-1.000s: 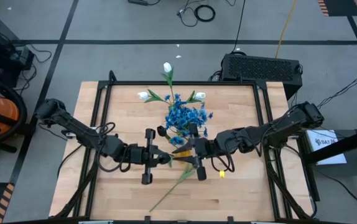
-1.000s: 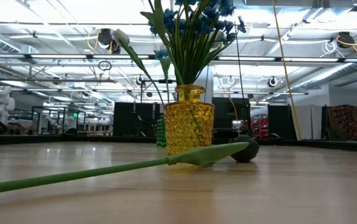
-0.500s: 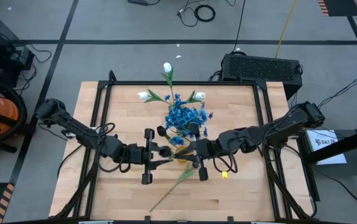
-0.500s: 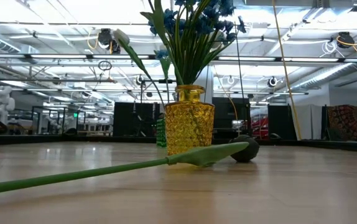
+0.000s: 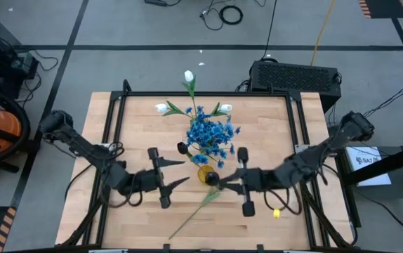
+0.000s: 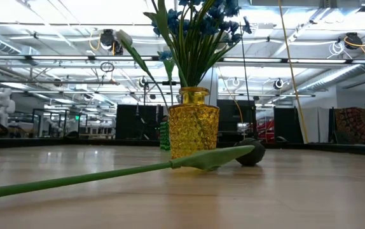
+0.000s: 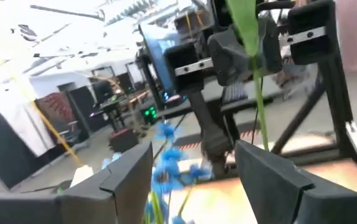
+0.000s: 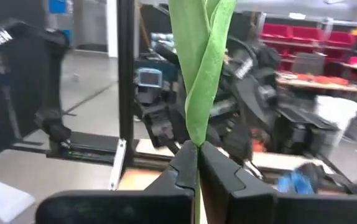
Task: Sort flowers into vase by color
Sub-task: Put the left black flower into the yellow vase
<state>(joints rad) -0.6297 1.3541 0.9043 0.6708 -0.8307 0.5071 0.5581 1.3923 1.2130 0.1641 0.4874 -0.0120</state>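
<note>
A yellow glass vase [image 6: 194, 124] holds bright-blue flowers [image 5: 212, 131]; white tulips [image 5: 189, 76] spread beyond it. A long green stem [image 6: 74, 179] with a leaf and a dark bud [image 6: 251, 152] lies on the table beside the vase. My right gripper [image 5: 215, 184] is just near-right of the vase [image 5: 205, 174], shut on a green flower stem. My left gripper [image 5: 182, 172] stands open to the vase's left, facing it with nothing between its fingers. The held stem is not the one lying on the table. The low view shows neither gripper. My right gripper pinches a green leaf where it narrows into the stem [image 8: 195, 134], between its two shut fingertips. In the right wrist view its fingers [image 7: 228, 53] lie across the stem [image 7: 259, 112]. The stem runs upright past them, and its lower end is out of the picture.
Black frame rails [image 5: 117, 133] border the wooden table. A black box [image 5: 296, 74] sits beyond the far right corner. A small green vase [image 6: 164, 137] stands behind the yellow one. Bare wood shows on the left [image 5: 135, 130] and right [image 5: 268, 130].
My left gripper has opened, let go of the green leaf and drawn back toward the table's left edge. My right gripper has shut on that leaf and moved toward the right and near edges. The vase and the stem on the table have stayed put.
</note>
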